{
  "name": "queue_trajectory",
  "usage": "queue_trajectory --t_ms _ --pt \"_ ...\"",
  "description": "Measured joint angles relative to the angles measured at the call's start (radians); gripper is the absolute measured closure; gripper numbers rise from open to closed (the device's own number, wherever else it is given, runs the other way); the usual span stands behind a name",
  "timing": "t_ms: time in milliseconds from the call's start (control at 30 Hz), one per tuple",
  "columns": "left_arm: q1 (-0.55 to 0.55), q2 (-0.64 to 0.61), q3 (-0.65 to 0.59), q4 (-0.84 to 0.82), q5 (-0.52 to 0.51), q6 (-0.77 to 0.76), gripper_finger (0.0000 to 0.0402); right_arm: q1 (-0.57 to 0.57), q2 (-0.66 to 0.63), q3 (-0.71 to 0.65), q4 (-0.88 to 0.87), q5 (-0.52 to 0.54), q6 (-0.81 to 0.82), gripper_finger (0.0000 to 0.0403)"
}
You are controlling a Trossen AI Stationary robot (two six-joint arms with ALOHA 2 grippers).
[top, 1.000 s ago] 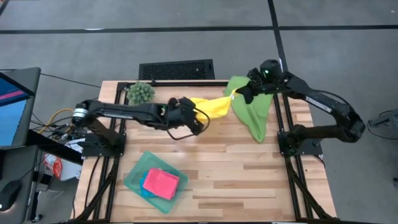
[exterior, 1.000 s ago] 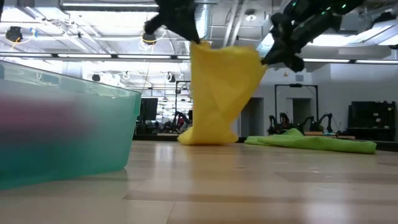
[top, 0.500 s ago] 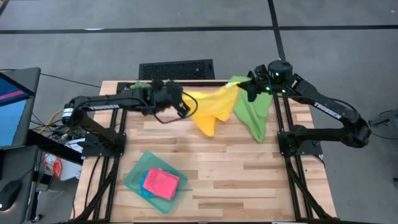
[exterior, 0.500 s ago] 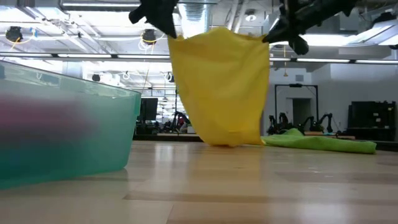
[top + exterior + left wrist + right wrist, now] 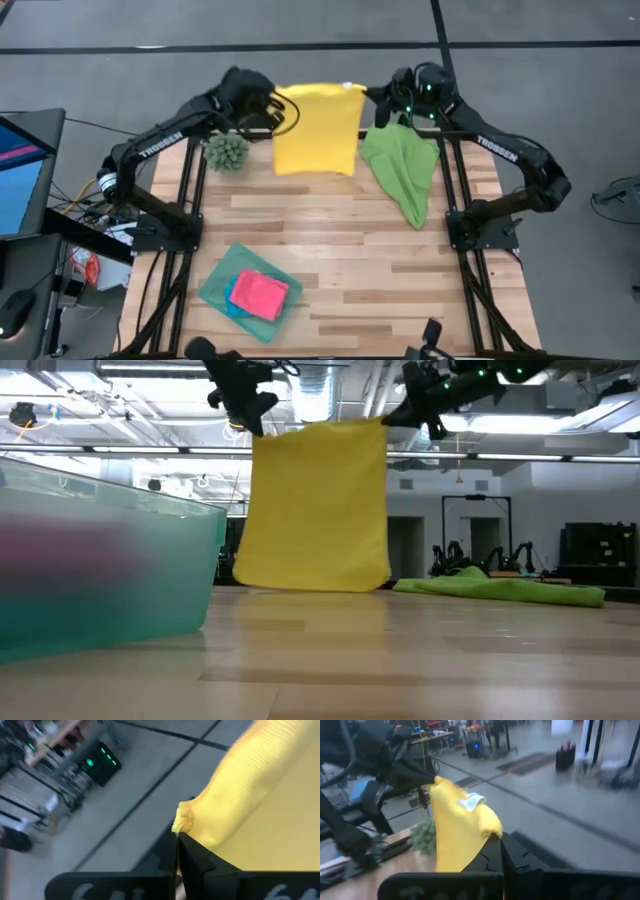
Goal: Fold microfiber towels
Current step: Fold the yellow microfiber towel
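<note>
Right gripper: dark fingers pressed together, pinching one top corner of the yellow towel.
Yellow towel: hangs from both top corners, spread nearly flat, with a small white tag near its upper edge.
Left gripper: dark, farther off, at the towel's opposite top corner.
Spiky green ball plant: just beside the hanging cloth, over the pale wooden table edge.
Background: grey floor with dark lines, a black floor grate, and blurred equipment with a blue light.
</note>
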Motion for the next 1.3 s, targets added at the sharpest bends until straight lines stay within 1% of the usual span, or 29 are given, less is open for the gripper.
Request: queue_trajectory --t_ms 133,200,267,333,367,433,533,600,733,933,1067,1167,1233,1300 --pt "0.023 -0.001 0.07 -0.001 0.001 0.12 0.0401 -0.009 0.001 0.072 -0.009 0.018 -0.078 0.0401" --pt "0.023 -0.001 0.102 0.012 -0.002 0.143 0.0401 -0.013 -0.017 0.087 -0.028 0.02 -0.1 0.0401" --pt "0.021 -0.006 0.12 0.013 0.032 0.131 0.0401 -0.013 -0.043 0.088 -0.068 0.018 -0.114 0.0401" --pt "0.013 -0.01 0.117 -0.02 0.072 0.117 0.0401 -0.008 -0.069 0.087 -0.157 0.014 -0.139 0.0401" --pt "0.004 -0.011 0.11 -0.035 0.077 0.094 0.0401 -0.002 -0.082 0.081 -0.206 0.013 -0.154 0.0401" --pt "-0.015 -0.01 0.082 -0.093 0.088 0.035 0.0401 0.017 -0.108 0.048 -0.297 0.003 -0.178 0.0401" --pt "-0.069 -0.01 -0.011 -0.126 0.151 -0.043 0.0401 0.054 -0.151 -0.039 -0.386 -0.032 -0.175 0.0401" --pt "-0.121 -0.012 -0.099 -0.126 0.178 -0.085 0.0401 0.095 -0.189 -0.119 -0.402 -0.046 -0.136 0.0401" --pt "-0.264 -0.012 -0.269 -0.09 0.182 -0.183 0.0401 0.218 -0.272 -0.293 -0.387 -0.049 -0.027 0.0401" --pt "-0.494 -0.012 -0.457 -0.069 0.181 -0.446 0.0401 0.422 -0.356 -0.525 -0.224 -0.012 0.204 0.0401" --pt "-0.63 -0.013 -0.526 -0.064 0.181 -0.648 0.0401 0.549 -0.365 -0.624 -0.152 0.052 0.35 0.0401" --pt "-0.711 -0.014 -0.556 -0.04 0.166 -0.758 0.0401 0.629 -0.361 -0.657 -0.141 0.126 0.424 0.0401" --pt "-0.744 -0.014 -0.563 -0.032 0.136 -0.797 0.0401 0.658 -0.361 -0.668 -0.141 0.186 0.455 0.04" --pt "-0.75 -0.014 -0.563 -0.031 0.122 -0.838 0.0401 0.653 -0.361 -0.67 -0.144 0.228 0.481 0.04"
